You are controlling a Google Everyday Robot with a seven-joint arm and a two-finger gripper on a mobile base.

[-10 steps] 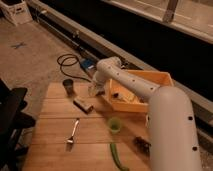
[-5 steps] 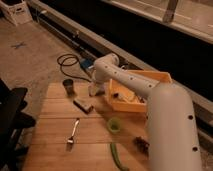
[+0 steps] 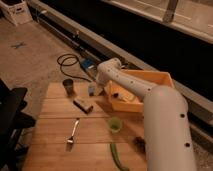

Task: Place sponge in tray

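Observation:
The sponge (image 3: pixel 92 90), a small bluish block, lies at the far edge of the wooden table (image 3: pixel 55 120), just left of the tray (image 3: pixel 150 76). The tray is an orange bin with raised walls at the table's far right. My white arm reaches from the lower right across the tray's front and bends down to the sponge. My gripper (image 3: pixel 96 90) hangs low right at the sponge, and its jaws look open. The arm hides part of the tray's inside, and I cannot tell whether the fingers touch the sponge.
On the table stand a small dark cup (image 3: pixel 68 86), a brown-grey block (image 3: pixel 83 105), a fork (image 3: pixel 73 134), a green cup (image 3: pixel 115 125) and a long green object (image 3: pixel 117 157). A black chair (image 3: pixel 10 117) stands at the left. A coiled cable (image 3: pixel 67 62) lies on the floor behind.
The arm's wrist has shifted slightly above the sponge. Nothing on the table has moved.

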